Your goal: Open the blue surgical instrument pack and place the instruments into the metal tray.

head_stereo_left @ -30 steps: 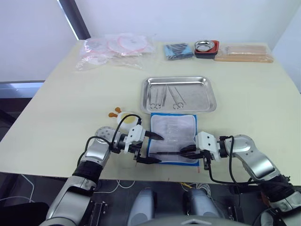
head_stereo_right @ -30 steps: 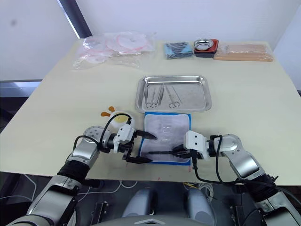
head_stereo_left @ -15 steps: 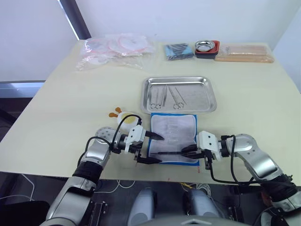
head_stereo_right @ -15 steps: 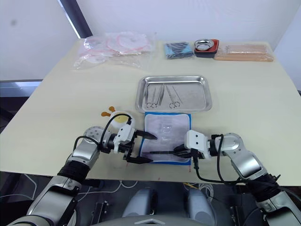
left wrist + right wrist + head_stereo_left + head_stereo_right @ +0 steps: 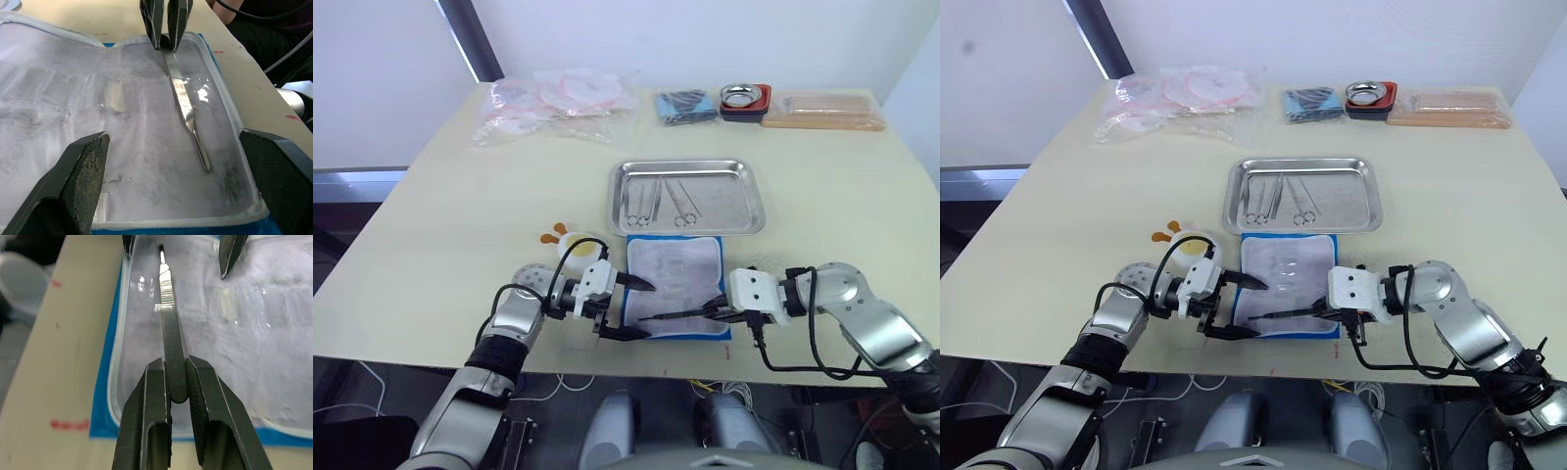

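A pale cream table (image 5: 440, 225) against white walls carries everything. In the left eye view, the blue surgical instrument pack (image 5: 673, 286) lies unfolded at lower centre, just below the metal tray (image 5: 685, 197), which already holds some instruments (image 5: 658, 202). The left gripper (image 5: 628, 307) sits spread at the pack's left edge, seemingly pinning it. In the left wrist view, a scalpel handle slants across the clear lining. In the right wrist view, the right gripper (image 5: 176, 382) pinches the scalpel handle's near end, likely to draw it out; the far end points to the upper centre.
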### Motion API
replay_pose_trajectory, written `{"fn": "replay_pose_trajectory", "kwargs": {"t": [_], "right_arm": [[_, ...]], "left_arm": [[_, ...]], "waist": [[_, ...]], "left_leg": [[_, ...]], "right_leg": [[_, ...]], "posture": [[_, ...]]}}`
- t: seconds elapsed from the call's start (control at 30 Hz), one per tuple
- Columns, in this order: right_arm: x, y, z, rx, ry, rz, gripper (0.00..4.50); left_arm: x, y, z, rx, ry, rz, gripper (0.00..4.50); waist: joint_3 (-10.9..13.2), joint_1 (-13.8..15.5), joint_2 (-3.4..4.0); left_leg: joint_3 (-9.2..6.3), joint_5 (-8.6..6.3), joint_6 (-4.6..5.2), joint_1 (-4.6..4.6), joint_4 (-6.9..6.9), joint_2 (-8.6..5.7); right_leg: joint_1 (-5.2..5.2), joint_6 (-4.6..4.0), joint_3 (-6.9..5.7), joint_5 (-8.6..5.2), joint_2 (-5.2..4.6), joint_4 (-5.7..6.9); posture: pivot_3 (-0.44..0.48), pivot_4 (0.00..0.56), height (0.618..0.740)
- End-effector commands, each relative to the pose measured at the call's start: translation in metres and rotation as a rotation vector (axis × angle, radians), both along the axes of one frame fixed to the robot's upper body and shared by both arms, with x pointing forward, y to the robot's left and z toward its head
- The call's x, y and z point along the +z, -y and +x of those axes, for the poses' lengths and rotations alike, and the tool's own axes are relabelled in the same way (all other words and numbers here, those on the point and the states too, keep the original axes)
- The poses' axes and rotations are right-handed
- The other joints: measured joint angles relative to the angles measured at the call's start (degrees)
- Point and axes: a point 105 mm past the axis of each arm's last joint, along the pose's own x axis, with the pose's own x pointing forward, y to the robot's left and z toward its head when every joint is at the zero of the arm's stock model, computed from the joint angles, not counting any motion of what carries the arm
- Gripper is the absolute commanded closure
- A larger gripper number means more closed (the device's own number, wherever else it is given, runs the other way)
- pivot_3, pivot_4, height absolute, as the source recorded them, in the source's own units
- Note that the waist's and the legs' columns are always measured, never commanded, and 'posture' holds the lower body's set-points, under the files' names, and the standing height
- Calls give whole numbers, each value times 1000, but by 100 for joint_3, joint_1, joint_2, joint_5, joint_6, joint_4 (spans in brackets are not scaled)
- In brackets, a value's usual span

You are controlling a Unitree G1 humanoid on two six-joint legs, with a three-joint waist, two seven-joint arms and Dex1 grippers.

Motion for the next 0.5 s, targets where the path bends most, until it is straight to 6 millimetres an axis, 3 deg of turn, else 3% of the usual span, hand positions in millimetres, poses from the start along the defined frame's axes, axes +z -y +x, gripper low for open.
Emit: {"fn": "replay_pose_trajectory", "kwargs": {"t": [0.03,0.5], "right_arm": [[12,4,0,21,52,-41,4431],[25,40,0,-29,78,-149,4431]], "left_arm": [[-32,-11,-7,51,-114,100,0],[-32,-10,-6,46,-113,102,0]], "waist": [[0,3,0],[1,14,0]], "left_leg": [[0,0,0,-1,0,0],[-1,0,0,-1,0,0]], "right_leg": [[0,0,0,0,-1,-1],[0,0,-2,0,-2,-4]], "posture": [[0,150,740],[0,150,740]]}}
